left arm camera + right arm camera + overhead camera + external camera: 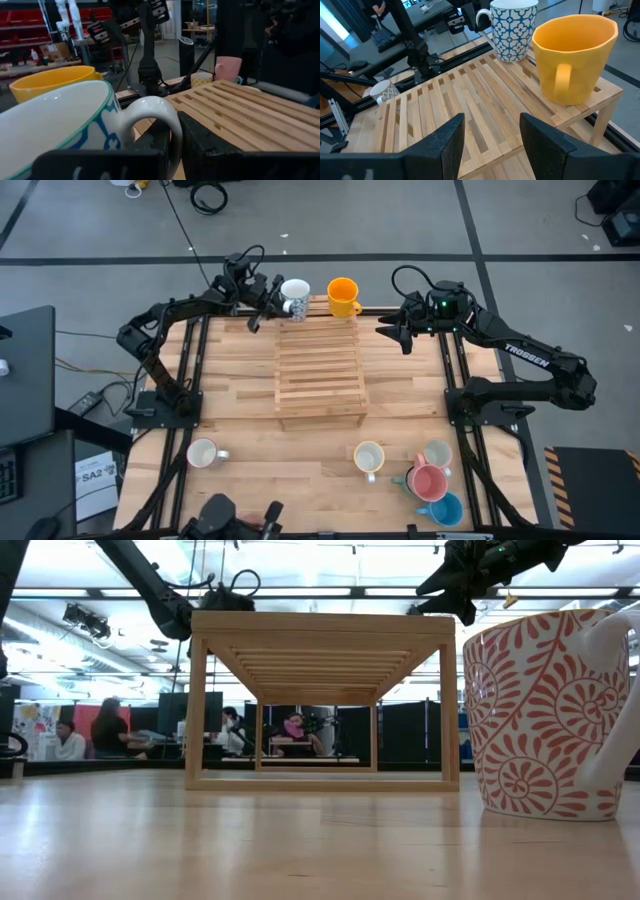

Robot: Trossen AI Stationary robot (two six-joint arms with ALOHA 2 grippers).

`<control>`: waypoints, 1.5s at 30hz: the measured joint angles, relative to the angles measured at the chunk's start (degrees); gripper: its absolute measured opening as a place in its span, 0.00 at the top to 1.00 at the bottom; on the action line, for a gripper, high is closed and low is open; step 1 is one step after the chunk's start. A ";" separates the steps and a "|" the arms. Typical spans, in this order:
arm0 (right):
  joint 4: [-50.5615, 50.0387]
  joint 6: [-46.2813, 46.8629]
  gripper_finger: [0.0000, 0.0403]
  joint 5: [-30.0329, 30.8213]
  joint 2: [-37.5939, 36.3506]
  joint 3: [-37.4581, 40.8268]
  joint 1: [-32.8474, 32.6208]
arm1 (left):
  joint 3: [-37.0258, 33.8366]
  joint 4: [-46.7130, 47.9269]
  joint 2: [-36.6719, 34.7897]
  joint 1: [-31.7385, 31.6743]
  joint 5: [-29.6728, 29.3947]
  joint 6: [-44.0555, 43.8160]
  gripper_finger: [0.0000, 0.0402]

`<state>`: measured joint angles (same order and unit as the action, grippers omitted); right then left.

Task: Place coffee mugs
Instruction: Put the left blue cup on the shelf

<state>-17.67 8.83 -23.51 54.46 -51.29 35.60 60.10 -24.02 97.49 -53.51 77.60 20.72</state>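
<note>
Two mugs on rack point(320, 370): patterned mug point(295, 298) in left end effector point(272, 302), orange mug point(343, 296).

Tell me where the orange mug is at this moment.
In the high view, the orange mug stands on the far edge of the wooden slatted rack, right beside the white mug with blue pattern, whose handle the left end effector grips.

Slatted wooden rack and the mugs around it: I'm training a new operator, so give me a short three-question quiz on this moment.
1. True or false: the orange mug stands on the wooden rack.
2. Which gripper is shut on the patterned white mug: A) left gripper B) right gripper?
3. Fill in: the right gripper's jaws are ____.

Key: 1 true; 2 A; 3 open.
</note>
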 joint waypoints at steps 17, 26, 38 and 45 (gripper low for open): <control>0.00 -0.01 0.51 0.00 0.00 0.00 0.00 | 0.01 0.03 -0.02 2.38 -5.46 -2.64 0.91; -0.01 0.00 0.51 0.00 0.01 0.00 0.01 | -0.08 0.71 0.04 2.40 -5.65 -7.33 0.85; 0.00 0.01 0.51 -0.02 0.00 0.00 0.01 | -0.13 0.41 0.13 1.48 -5.68 -12.45 0.75; -0.01 0.01 0.51 -0.02 0.00 0.00 0.01 | -0.13 0.35 0.00 -0.20 -5.47 -17.09 0.74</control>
<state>-17.68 8.84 -23.53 54.46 -51.29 35.61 59.96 -23.67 97.50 -53.71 72.13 3.63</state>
